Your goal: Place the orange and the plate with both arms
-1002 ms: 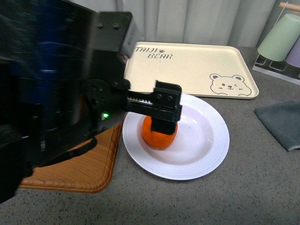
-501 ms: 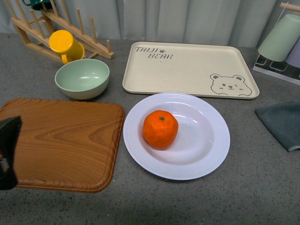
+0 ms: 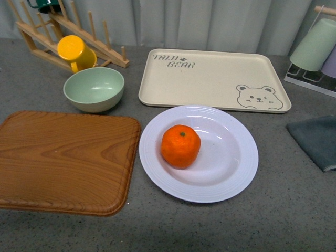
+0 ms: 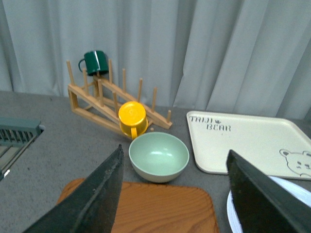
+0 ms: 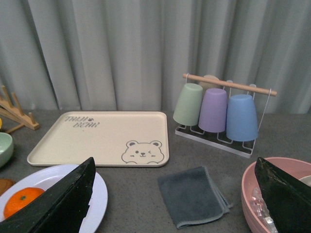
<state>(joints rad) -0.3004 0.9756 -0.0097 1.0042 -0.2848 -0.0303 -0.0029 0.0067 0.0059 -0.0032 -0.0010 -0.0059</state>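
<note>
The orange (image 3: 180, 146) sits left of centre in the white plate (image 3: 231, 184), stem mark up, with nothing touching it. Neither arm shows in the front view. In the left wrist view my left gripper (image 4: 172, 204) is open and empty, hanging above the wooden board, and a strip of the plate's rim (image 4: 230, 214) shows beside one finger. My right gripper (image 5: 175, 204) is also open and empty, above the grey cloth. The orange (image 5: 19, 201) and the plate (image 5: 97, 194) lie off to one side of it.
A wooden board (image 3: 63, 160) lies left of the plate. Behind it are a pale green bowl (image 3: 93, 88), a yellow mug (image 3: 73, 50) on a wooden rack, and a beige bear tray (image 3: 210, 79). A grey cloth (image 3: 315, 139), a cup rack (image 5: 218, 109) and a pink bowl (image 5: 272, 204) are at the right.
The left arm, which was over the orange a second ago, has pulled back to the left and out of the front view. The orange stays on the plate.
</note>
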